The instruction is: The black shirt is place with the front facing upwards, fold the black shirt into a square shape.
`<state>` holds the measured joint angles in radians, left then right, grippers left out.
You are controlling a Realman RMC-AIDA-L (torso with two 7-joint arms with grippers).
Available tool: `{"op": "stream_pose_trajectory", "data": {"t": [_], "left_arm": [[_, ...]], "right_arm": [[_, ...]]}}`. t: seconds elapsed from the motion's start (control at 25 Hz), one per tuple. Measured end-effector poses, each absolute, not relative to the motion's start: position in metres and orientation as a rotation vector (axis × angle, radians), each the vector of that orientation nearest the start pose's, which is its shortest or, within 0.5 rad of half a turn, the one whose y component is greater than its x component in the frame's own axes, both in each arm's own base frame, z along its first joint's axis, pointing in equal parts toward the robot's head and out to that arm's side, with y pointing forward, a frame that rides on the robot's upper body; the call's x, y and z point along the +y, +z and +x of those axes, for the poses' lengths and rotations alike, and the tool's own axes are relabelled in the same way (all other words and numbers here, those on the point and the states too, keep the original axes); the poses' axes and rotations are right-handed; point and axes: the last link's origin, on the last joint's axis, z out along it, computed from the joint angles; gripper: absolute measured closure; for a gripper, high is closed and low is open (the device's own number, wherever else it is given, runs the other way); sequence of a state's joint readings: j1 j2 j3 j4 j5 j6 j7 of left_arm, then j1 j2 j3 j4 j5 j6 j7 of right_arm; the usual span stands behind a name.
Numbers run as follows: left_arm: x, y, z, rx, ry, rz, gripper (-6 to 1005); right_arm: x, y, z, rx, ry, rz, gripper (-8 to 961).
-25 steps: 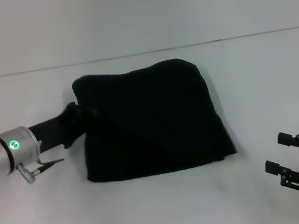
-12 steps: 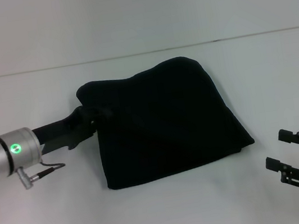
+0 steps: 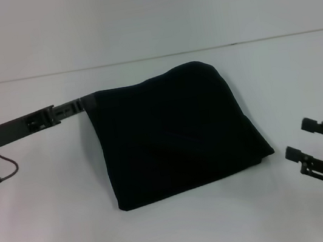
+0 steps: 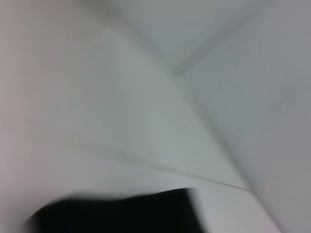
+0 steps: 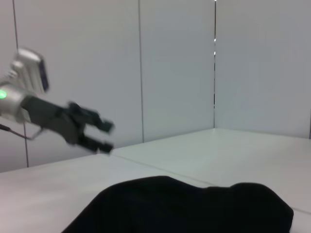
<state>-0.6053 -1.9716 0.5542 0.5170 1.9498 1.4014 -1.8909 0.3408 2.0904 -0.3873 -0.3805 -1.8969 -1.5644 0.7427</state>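
The black shirt (image 3: 176,134) lies folded into a rough square in the middle of the white table, plain side up, with no lettering showing. It also fills the near part of the right wrist view (image 5: 194,204) and shows as a blurred dark patch (image 4: 121,213) in the left wrist view. My left gripper (image 3: 87,101) reaches in from the left, with its tips by the shirt's far left corner. The right wrist view shows this left gripper (image 5: 106,137) open, empty, raised and apart from the cloth. My right gripper (image 3: 311,140) hovers open and empty off the shirt's near right corner.
The white table (image 3: 45,237) runs back to a pale wall, with a seam in the table top behind the shirt. A thin cable (image 3: 6,167) hangs from my left wrist. White panelled walls (image 5: 175,68) stand around the table.
The shirt was slid to the right, then my left gripper let go of its left side and drew back up and left. The right gripper rose slightly.
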Motion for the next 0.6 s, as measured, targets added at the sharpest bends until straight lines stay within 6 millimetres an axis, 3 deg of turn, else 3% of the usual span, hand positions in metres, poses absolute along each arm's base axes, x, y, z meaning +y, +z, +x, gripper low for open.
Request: {"op": "stream_pose_trajectory", "data": {"t": [0.16,0.28,0.4,0.6], "left_arm": [[0.353,0.041,-0.269,-0.952,-0.844,-2.494,220],[0.341,0.028,-0.269,-0.782,-0.780,-2.562,123],[0.332,0.015,-0.270,-0.729,-0.759,-2.592,34],[0.323,-0.008,-0.276,-0.726,-0.619,-2.692,55]], "right_arm": [[0.277,-0.011,0.317,0.364,0.840,-2.342,245],[0.285,-0.014,0.307,0.343,0.864,-2.356,244],[0.292,-0.017,0.301,0.329,0.869,-2.369,244],[0.292,-0.024,0.300,0.321,0.834,-2.421,244]]}}
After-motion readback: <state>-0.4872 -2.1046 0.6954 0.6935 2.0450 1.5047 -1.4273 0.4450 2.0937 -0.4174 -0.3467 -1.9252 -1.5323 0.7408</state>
